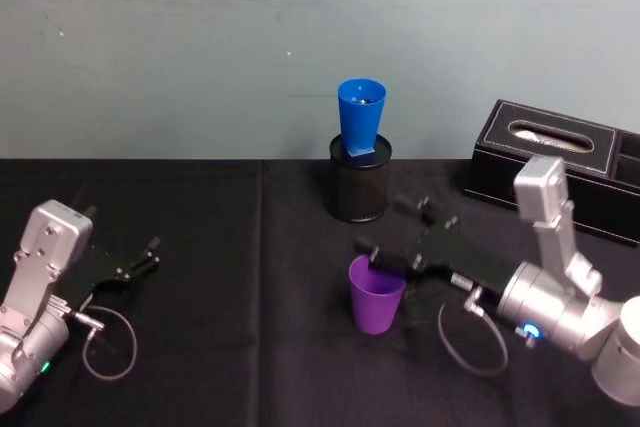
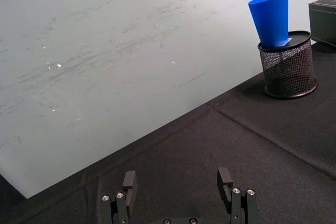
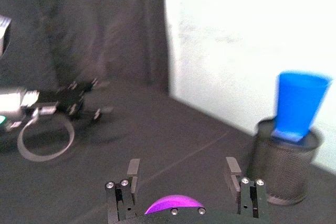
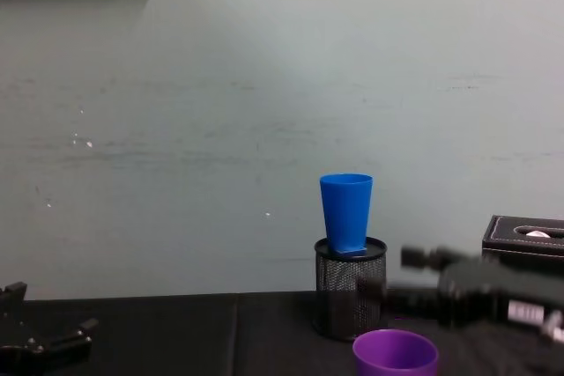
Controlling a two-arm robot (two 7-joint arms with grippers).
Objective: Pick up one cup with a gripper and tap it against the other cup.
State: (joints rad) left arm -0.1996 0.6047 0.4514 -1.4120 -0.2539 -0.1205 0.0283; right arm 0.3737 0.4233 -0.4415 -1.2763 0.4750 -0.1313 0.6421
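The right tool [image 1: 398, 237] is hovering with its fingers spread apart just behind the rim of the purple cup [image 1: 376, 294], a smooth tapered tumbler standing upright on the black tabletop [image 1: 230, 347]. Its silver arm is reaching in low from the right. The blue cup [image 1: 360, 119] is sitting upright on the black mesh holder [image 1: 360, 187] beyond. The left tool [image 1: 135, 258] is resting parked at the left, fingers apart.

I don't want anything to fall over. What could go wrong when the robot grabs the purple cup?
The open right gripper is beside the purple cup, so a crooked approach could knock the light cup over. The blue cup stands upright on the black mesh holder; a hard tap might tip it off.
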